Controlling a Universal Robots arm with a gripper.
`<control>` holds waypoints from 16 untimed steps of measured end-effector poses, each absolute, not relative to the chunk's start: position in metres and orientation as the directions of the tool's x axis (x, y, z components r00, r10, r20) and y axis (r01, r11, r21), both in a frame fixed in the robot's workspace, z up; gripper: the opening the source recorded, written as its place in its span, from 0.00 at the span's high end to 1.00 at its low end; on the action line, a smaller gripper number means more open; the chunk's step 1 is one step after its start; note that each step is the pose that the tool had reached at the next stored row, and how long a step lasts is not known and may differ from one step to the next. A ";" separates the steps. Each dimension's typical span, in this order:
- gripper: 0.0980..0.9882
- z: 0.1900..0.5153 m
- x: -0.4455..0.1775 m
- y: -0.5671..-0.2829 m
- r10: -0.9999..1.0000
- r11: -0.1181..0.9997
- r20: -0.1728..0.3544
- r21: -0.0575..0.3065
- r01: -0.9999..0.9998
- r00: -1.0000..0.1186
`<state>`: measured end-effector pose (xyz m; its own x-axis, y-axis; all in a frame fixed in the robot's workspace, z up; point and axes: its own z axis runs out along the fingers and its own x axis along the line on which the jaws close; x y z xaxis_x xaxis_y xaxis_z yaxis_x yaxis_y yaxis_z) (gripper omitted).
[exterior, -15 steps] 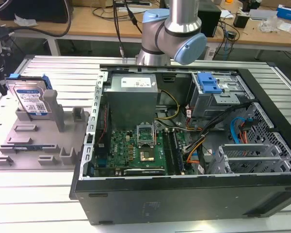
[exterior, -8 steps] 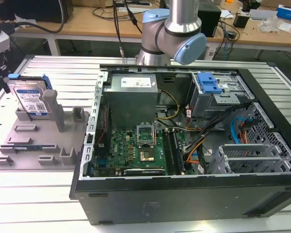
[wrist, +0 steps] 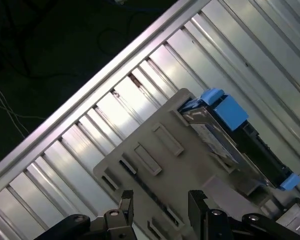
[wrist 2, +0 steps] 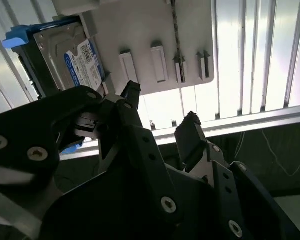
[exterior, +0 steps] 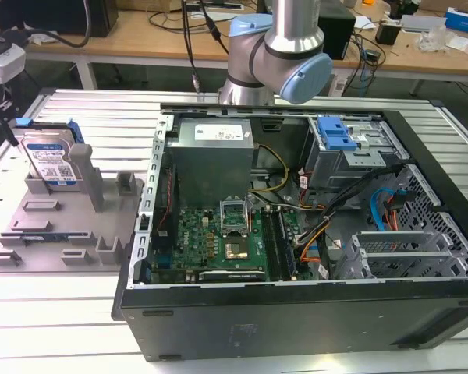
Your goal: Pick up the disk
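The disk (exterior: 51, 160) is a silver hard drive with a white-and-blue label and blue side rails. It stands on edge in a slot at the back of the grey fixture tray (exterior: 62, 226), at the exterior view's left. Both wrist views show the disk (wrist 2: 65, 60) (wrist: 215, 135) in the tray (wrist 2: 140, 30) (wrist: 155, 150). My gripper (wrist 2: 161, 104) (wrist: 161, 197) is open, its black fingers apart with nothing between them, and it hovers clear of the disk. In the exterior view the gripper (exterior: 1, 121) sits at the far left edge, just left of the disk.
An open computer case (exterior: 296, 234) with motherboard, cables and a blue-handled drive cage (exterior: 335, 136) takes up the middle and right of the ribbed aluminium table (exterior: 78, 327). The arm's base (exterior: 273, 47) rises behind the case. The tray's grey posts (exterior: 84, 167) stand beside the disk.
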<state>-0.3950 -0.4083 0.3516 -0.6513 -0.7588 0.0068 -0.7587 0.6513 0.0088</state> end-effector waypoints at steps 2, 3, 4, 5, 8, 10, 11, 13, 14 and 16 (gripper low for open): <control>0.48 0.352 -0.395 -0.408 -0.789 0.615 0.007 0.008 -0.789 -0.615; 0.48 0.352 -0.395 -0.408 -0.805 0.593 0.008 0.008 -0.805 -0.593; 0.48 0.352 -0.395 -0.408 -0.816 0.577 0.008 0.008 -0.816 -0.577; 0.48 0.352 -0.395 -0.408 -0.827 0.562 0.008 0.008 -0.827 -0.562; 0.48 0.351 -0.395 -0.408 -0.861 0.508 0.008 0.008 -0.861 -0.508; 0.48 0.351 -0.395 -0.408 -0.887 0.462 0.008 0.008 -0.887 -0.462; 0.48 0.351 -0.395 -0.408 -0.895 0.446 0.008 0.008 -0.895 -0.446; 0.48 0.351 -0.395 -0.408 -0.920 0.392 0.008 0.008 -0.920 -0.392; 0.48 0.351 -0.395 -0.408 -0.927 0.375 0.008 0.008 -0.927 -0.375; 0.48 0.351 -0.395 -0.408 -0.944 0.331 0.008 0.008 -0.944 -0.331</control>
